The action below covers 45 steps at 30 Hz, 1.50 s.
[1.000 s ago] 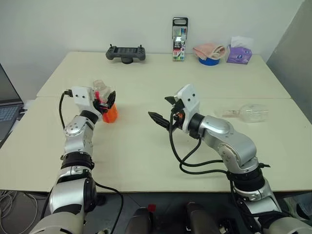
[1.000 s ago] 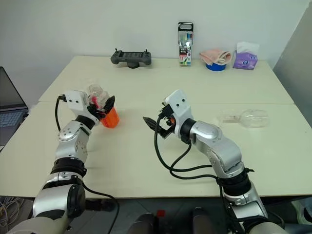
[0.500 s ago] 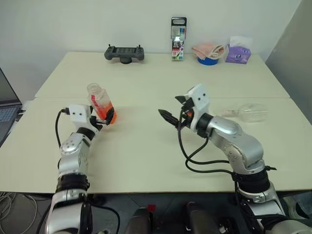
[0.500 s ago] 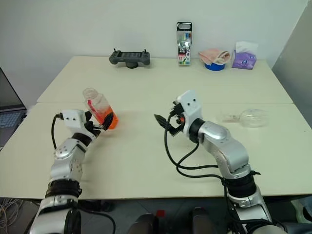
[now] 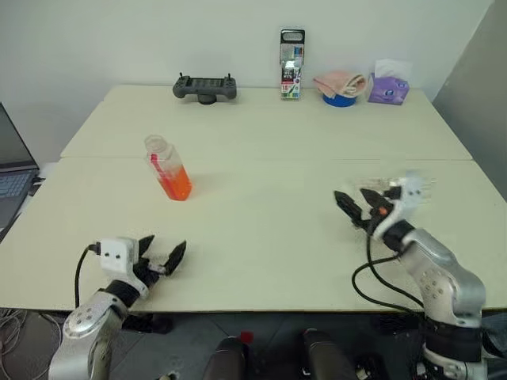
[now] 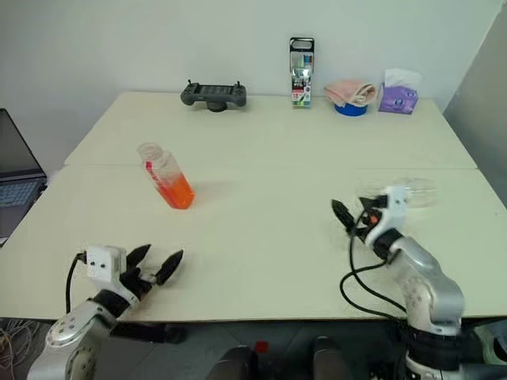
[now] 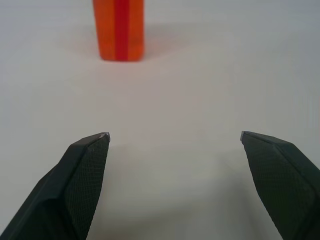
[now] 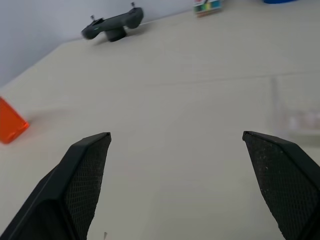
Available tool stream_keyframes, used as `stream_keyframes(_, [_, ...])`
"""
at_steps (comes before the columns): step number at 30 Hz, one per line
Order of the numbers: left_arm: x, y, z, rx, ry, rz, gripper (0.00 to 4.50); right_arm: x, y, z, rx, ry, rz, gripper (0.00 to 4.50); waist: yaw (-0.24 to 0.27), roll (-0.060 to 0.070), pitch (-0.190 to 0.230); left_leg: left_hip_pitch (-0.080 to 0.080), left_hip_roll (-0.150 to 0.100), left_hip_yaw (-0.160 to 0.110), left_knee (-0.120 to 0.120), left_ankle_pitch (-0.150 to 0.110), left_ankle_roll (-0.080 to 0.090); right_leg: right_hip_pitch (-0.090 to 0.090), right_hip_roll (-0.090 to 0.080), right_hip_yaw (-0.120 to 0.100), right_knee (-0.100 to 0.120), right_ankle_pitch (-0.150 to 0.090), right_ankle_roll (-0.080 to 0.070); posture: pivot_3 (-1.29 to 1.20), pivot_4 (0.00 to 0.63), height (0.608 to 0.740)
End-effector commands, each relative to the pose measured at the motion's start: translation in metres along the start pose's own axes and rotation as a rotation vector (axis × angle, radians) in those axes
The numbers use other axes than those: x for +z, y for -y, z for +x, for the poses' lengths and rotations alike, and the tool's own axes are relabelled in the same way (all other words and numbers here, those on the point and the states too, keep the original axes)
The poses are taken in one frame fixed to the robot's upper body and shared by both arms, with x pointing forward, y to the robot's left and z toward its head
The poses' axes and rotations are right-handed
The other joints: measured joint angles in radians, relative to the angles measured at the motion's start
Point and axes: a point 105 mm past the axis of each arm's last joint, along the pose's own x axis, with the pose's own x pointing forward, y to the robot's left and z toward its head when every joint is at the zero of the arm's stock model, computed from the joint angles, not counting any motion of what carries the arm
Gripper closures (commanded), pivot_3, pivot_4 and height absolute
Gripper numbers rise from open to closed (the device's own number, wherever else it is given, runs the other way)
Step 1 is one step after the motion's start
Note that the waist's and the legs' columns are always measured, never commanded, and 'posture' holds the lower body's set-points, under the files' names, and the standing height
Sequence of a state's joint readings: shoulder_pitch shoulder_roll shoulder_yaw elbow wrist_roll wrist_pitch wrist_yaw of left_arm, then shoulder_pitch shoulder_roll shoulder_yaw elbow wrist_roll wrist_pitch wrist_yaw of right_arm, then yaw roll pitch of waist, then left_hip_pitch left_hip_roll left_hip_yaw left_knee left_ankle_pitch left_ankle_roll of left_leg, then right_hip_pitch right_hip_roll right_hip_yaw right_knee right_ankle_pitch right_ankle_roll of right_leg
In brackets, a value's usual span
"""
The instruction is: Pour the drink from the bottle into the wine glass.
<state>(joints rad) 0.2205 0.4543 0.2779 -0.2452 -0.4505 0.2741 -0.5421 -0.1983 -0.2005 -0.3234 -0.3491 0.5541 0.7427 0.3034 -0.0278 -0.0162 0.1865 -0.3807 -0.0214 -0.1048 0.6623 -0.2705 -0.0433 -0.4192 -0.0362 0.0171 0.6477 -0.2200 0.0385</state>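
Now that the bottle [image 5: 168,170] stands alone, uncapped, on the table [image 5: 261,245], the left tool [image 5: 161,258] has let go and pulled back, jaws apart. Right tool [image 5: 354,207], also spread wide, has swung toward the wine glass [image 5: 412,184] lying tipped over — no pouring yet.

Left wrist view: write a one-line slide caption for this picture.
Open left end effector faces a clear plastic bottle of orange-red drink standing apart on the beige table.

Controller [image 5: 205,86], possibly tissues [image 5: 387,85], laptop [image 5: 14,166]
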Motion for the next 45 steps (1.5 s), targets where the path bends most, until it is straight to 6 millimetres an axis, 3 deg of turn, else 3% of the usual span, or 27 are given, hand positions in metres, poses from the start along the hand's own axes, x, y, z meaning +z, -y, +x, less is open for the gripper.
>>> stream_keyframes(1, [0.027, 0.043, 0.020, -0.230, 0.062, 0.080, 0.02, 0.019, 0.007, -0.004, -0.056, 0.131, 0.144, 0.00, 0.001, 0.001, 0.000, 0.001, 0.000, 0.000, 0.000, 0.001, 0.002, 0.001, 0.000, 0.000, 0.000, -0.001, -0.003, 0.00, 0.150, 0.740])
stream_keyframes(6, [0.052, 0.091, 0.056, -0.498, 0.137, 0.255, 0.02, 0.020, 0.022, 0.013, -0.139, 0.201, 0.416, 0.00, -0.002, 0.001, -0.001, 0.003, 0.000, 0.001, -0.001, 0.001, 0.002, 0.003, 0.001, 0.000, -0.001, 0.001, 0.000, 0.00, 0.150, 0.740])
stream_keyframes(12, [0.081, 0.130, 0.067, -0.713, 0.214, 0.311, 0.02, 0.022, 0.047, 0.031, -0.235, 0.276, 0.805, 0.00, -0.008, 0.002, -0.001, 0.001, 0.001, 0.004, -0.003, 0.001, 0.002, -0.001, 0.002, 0.002, 0.001, 0.004, -0.006, 0.00, 0.150, 0.740])
stream_keyframes(16, [0.085, 0.136, 0.068, -0.762, 0.213, 0.327, 0.02, 0.026, 0.054, 0.042, -0.227, 0.284, 0.901, 0.00, -0.008, 0.004, 0.000, 0.001, 0.001, 0.005, -0.003, 0.001, 0.003, -0.001, 0.002, 0.003, 0.000, 0.004, -0.005, 0.00, 0.150, 0.740])
stream_keyframes(22, [0.088, 0.133, 0.074, -0.741, 0.217, 0.321, 0.02, 0.007, 0.070, 0.065, -0.275, 0.246, 1.058, 0.00, -0.010, 0.004, 0.000, 0.001, 0.002, 0.005, -0.002, 0.001, 0.003, -0.001, 0.003, 0.004, 0.000, 0.004, -0.005, 0.00, 0.150, 0.740])
stream_keyframes(29, [0.085, 0.126, 0.074, -0.712, 0.207, 0.319, 0.02, 0.001, 0.084, 0.079, -0.331, 0.274, 1.087, 0.00, -0.015, 0.004, 0.000, 0.002, 0.002, 0.006, -0.002, 0.001, 0.003, 0.000, 0.004, 0.005, 0.000, 0.004, -0.005, 0.00, 0.150, 0.740])
stream_keyframes(34, [0.085, 0.122, 0.075, -0.693, 0.205, 0.324, 0.00, -0.001, 0.089, 0.081, -0.379, 0.288, 1.054, 1.64, -0.020, 0.004, 0.000, 0.002, 0.002, 0.006, -0.002, 0.001, 0.003, 0.000, 0.004, 0.005, 0.000, 0.004, -0.005, 0.00, 0.150, 0.740])
stream_keyframes(37, [0.083, 0.114, 0.074, -0.669, 0.190, 0.315, 0.00, -0.001, 0.079, 0.079, -0.372, 0.249, 0.927, 2.73, -0.020, 0.004, 0.000, 0.002, 0.002, 0.006, -0.002, 0.001, 0.003, 0.000, 0.004, 0.005, 0.000, 0.004, -0.005, 0.00, 0.150, 0.740])
stream_keyframes(41, [0.079, 0.102, 0.065, -0.637, 0.168, 0.299, 0.00, 0.018, 0.035, 0.084, -0.208, 0.195, 0.579, 4.04, -0.023, 0.004, 0.000, 0.001, 0.003, 0.006, -0.003, 0.001, 0.003, -0.001, 0.004, 0.005, 0.000, 0.004, -0.005, 0.00, 0.150, 0.740])
stream_keyframes(42, [0.078, 0.097, 0.062, -0.618, 0.161, 0.288, 0.00, 0.023, 0.014, 0.088, -0.137, 0.179, 0.439, 4.31, -0.023, 0.004, 0.000, 0.001, 0.003, 0.006, -0.003, 0.001, 0.003, -0.001, 0.004, 0.005, 0.000, 0.004, -0.005, 0.00, 0.150, 0.740])
stream_keyframes(44, [0.076, 0.086, 0.055, -0.578, 0.144, 0.265, 0.00, 0.030, -0.039, 0.094, 0.060, 0.161, 0.086, 4.33, -0.026, 0.005, 0.001, 0.001, 0.003, 0.006, -0.003, 0.001, 0.003, -0.002, 0.005, 0.005, 0.000, 0.003, -0.004, 0.00, 0.150, 0.740])
stream_keyframes(45, [0.075, 0.084, 0.054, -0.569, 0.139, 0.258, 0.00, 0.029, -0.053, 0.094, 0.114, 0.155, -0.004, 4.33, -0.029, 0.006, 0.002, 0.001, 0.003, 0.006, -0.003, 0.001, 0.003, -0.003, 0.005, 0.005, 0.000, 0.002, -0.002, 0.00, 0.150, 0.740])
